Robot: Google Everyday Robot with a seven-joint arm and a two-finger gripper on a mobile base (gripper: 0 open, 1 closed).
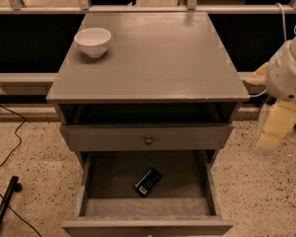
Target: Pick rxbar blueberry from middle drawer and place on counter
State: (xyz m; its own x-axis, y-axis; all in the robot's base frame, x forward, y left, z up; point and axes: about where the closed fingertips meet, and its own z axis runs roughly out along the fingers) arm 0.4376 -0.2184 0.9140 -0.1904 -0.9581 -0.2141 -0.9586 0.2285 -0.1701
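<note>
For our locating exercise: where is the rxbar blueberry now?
In the camera view, the rxbar blueberry lies mid-floor in the open middle drawer; the gripper hangs right of the counter.

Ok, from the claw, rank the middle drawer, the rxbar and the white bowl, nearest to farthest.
Claw hangs right of the counter.
1. Middle drawer, right wall closest.
2. Rxbar, on the drawer floor.
3. White bowl, counter's far-left corner.

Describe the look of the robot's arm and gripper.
The arm, at the picture's right edge, is a rounded white housing with a small dark grille marking low on its side. A thin pale cable runs above it. The gripper, just below the housing, is pale cream-yellow and blocky.
</note>
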